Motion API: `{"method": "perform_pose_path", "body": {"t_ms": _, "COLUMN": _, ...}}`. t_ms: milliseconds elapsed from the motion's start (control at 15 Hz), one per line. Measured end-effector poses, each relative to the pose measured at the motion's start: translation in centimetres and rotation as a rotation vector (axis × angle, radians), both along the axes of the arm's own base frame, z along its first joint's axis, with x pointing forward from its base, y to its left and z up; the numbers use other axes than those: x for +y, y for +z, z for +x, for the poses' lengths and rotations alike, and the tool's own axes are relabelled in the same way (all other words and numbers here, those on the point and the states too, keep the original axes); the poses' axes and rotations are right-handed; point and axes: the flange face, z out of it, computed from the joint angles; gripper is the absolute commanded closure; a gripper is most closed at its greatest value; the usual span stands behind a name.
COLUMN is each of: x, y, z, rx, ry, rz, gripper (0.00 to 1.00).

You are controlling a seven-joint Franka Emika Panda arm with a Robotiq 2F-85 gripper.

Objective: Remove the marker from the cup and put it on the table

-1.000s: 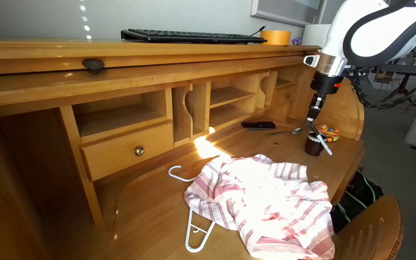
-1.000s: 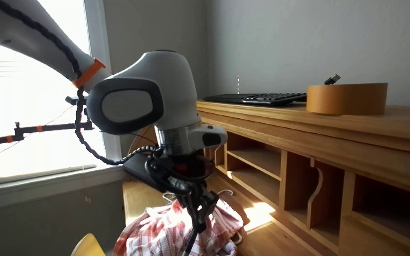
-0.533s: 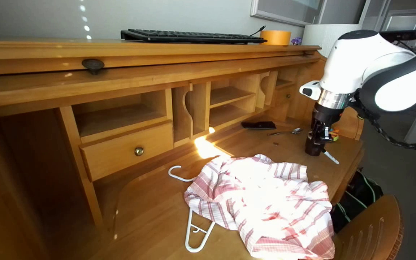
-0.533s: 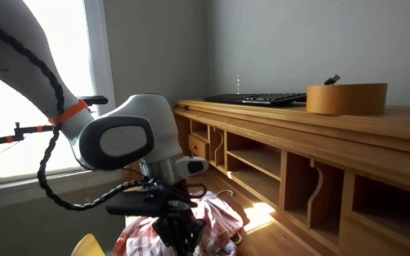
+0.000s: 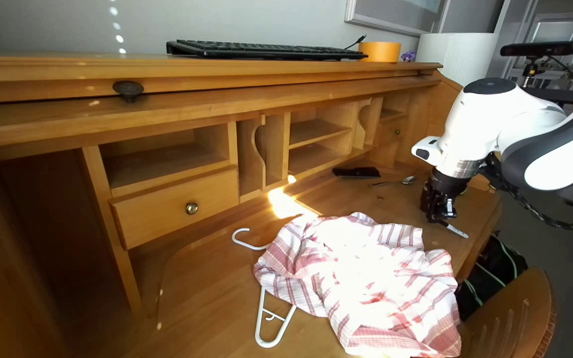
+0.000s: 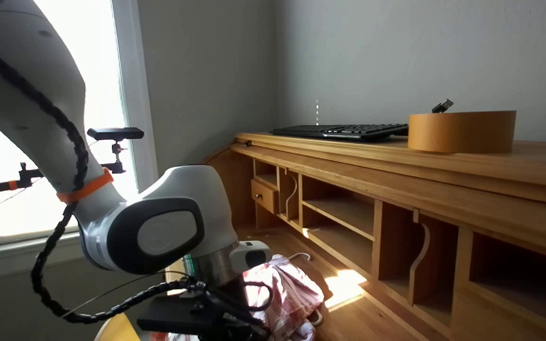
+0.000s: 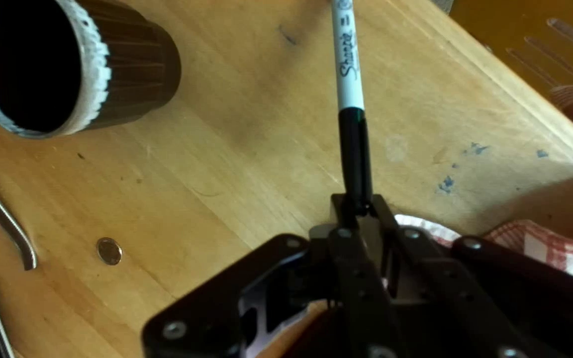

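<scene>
Over the sunlit desk [image 5: 207, 283] by grey walls [image 6: 424, 57], the tool [image 7: 358, 205] pinches the marker [image 7: 351, 117].

The marker [image 7: 350, 94] is white and black, the cup [image 7: 130, 67] brown, the cloth [image 5: 366, 283] red-and-white plaid

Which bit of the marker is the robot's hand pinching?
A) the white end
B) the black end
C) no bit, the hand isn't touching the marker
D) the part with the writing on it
B: in the wrist view, the hand is closed on the black end of the marker, and the white part with the writing sticks out away from it.
</scene>
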Motion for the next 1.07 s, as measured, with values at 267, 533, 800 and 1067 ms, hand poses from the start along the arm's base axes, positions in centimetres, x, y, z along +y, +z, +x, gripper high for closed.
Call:
{"method": "perform_pose_path", "body": {"t_ms": 267, "x": 0.3, "y": -1.0, "z": 0.3, "rx": -0.073, "ry": -0.098, "rz": 0.043, "gripper": 0.97}}
{"method": "perform_pose_path", "body": {"t_ms": 533, "x": -0.3, "y": -0.8, "z": 0.8, "rx": -0.194, "ry": -0.260, "rz": 0.084, "gripper": 0.97}}
{"method": "perform_pose_path", "body": {"t_ms": 800, "x": -2.0, "y": -0.9, "z": 0.5, "rx": -0.312, "ry": -0.439, "rz": 0.103, "gripper": 0.97}}
{"method": "perform_pose_path", "body": {"t_ms": 1067, "x": -3.3, "y": -1.5, "z": 0.1, "rx": -0.368, "ry": -0.565, "rz": 0.091, "gripper": 0.97}}
